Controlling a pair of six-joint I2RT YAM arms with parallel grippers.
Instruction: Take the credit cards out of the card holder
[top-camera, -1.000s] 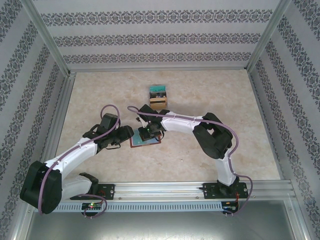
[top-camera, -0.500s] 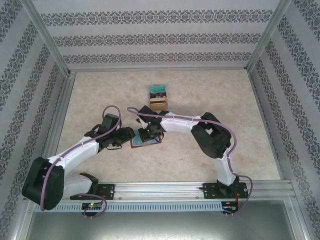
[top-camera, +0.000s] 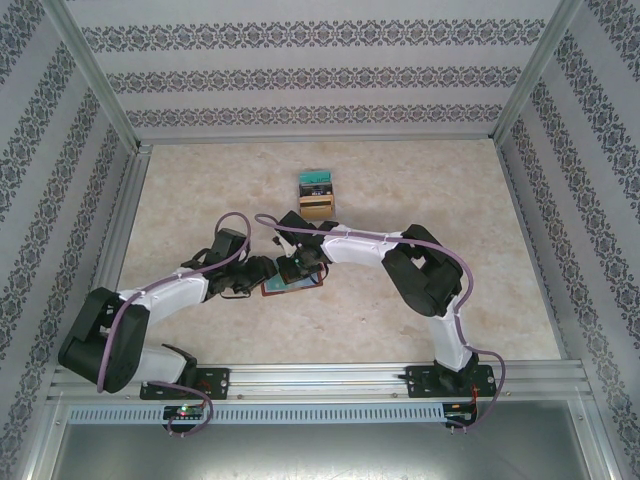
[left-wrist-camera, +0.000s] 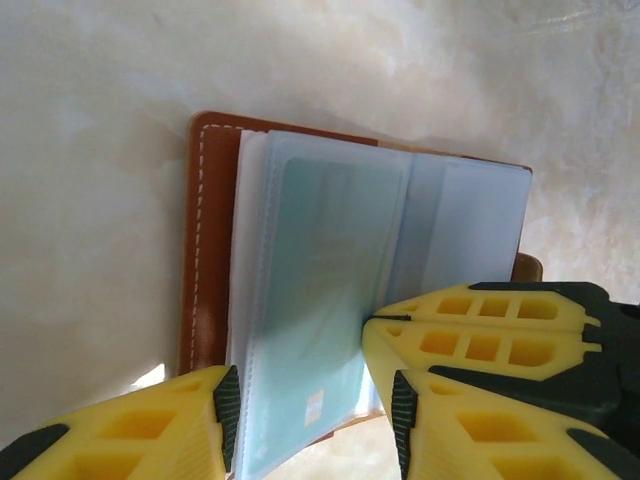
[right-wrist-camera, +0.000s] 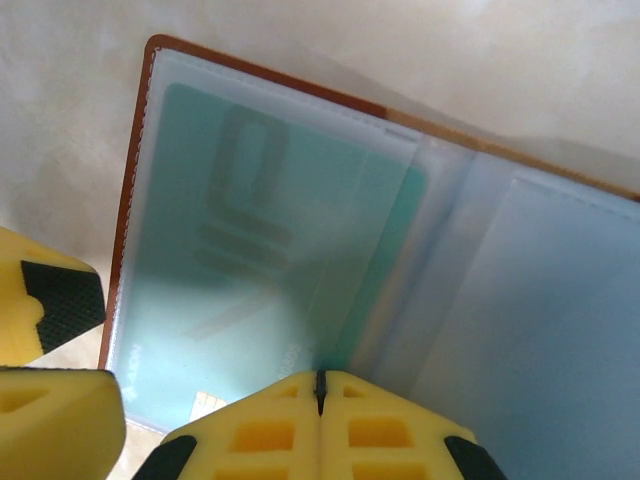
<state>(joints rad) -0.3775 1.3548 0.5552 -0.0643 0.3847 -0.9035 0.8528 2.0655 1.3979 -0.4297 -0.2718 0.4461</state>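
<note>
The brown leather card holder (top-camera: 296, 285) lies open on the table between both arms, its blue-grey sleeve pages (left-wrist-camera: 470, 220) spread out. A teal credit card (left-wrist-camera: 320, 290) sits inside the sleeve on the left half (right-wrist-camera: 250, 250). My left gripper (left-wrist-camera: 315, 420) is open, and its pads straddle the near edge of that sleeve and card. My right gripper (right-wrist-camera: 320, 395) is shut, its fingertips (left-wrist-camera: 450, 335) pressing down on the pages next to the fold. In the top view the left gripper (top-camera: 263, 276) and the right gripper (top-camera: 303, 266) meet over the holder.
A small stepped stack with a teal top (top-camera: 317, 193) stands behind the holder. Patterned walls close in the table on three sides. A metal rail (top-camera: 320, 378) runs along the near edge.
My left arm has slid right, bringing its jaws over the holder's near edge, and the jaws have narrowed. The right gripper has stayed pressed on the pages.
</note>
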